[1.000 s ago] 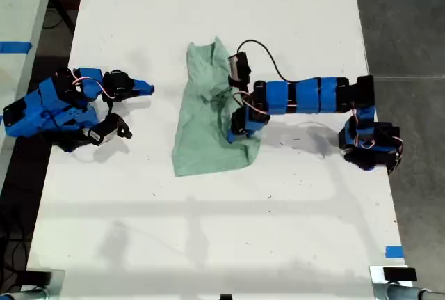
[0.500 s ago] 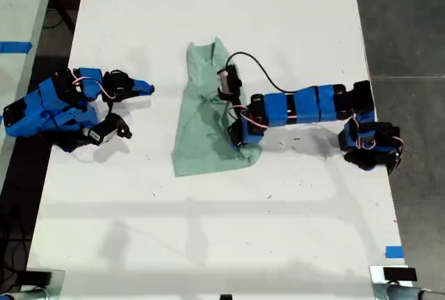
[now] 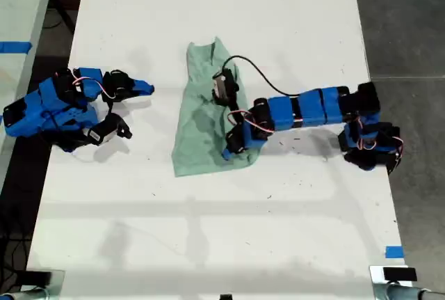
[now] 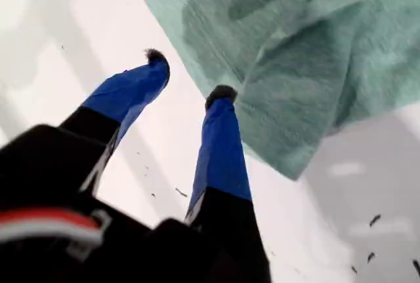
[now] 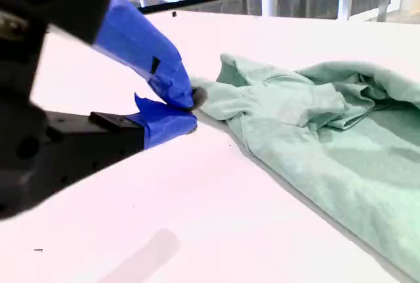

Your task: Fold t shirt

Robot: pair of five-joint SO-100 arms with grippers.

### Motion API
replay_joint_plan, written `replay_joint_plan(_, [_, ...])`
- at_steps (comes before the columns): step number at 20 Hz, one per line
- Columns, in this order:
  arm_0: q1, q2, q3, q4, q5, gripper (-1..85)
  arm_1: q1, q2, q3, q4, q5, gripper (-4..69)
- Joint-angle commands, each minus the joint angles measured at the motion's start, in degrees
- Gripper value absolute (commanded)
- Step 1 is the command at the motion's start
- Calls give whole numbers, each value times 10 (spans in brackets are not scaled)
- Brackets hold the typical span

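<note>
The t shirt [image 3: 201, 115] is a pale mint-green wrinkled garment lying mid-table in the exterior view, narrow end far, wide hem near. My first gripper [image 3: 231, 148] reaches in from the exterior view's right and hovers at the hem's corner. In the first wrist view my first gripper [image 4: 187, 76] is open; one fingertip [image 4: 220, 92] sits at the edge of the t shirt [image 4: 295, 66], and bare table shows between the fingers. My second gripper [image 3: 147, 90] rests at the exterior view's left, apart from the shirt. In the second wrist view my second gripper [image 5: 192, 109] is shut on nothing, with the t shirt [image 5: 315, 132] beyond it.
The white table [image 3: 208, 230] has edges on both sides of the exterior view, with dark floor [image 3: 410, 28] beyond the right one. Blue tape [image 3: 393, 252] marks the table's near right corner in the exterior view. A second surface [image 3: 15, 8] stands at the exterior view's left.
My first gripper has moved along the shirt's right side toward the hem corner, slightly to the exterior view's left and nearer. The second arm has not moved.
</note>
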State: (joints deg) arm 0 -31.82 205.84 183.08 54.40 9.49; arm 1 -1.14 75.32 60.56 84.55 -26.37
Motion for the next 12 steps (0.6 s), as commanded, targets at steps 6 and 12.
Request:
replay_joint_plan(6, [-3,5,-3,0,-11,0,196,541,528,-33,123,24])
replay_joint_plan(12, [-3,5,-3,0,-11,0,318,1259,1066,-93,59,24])
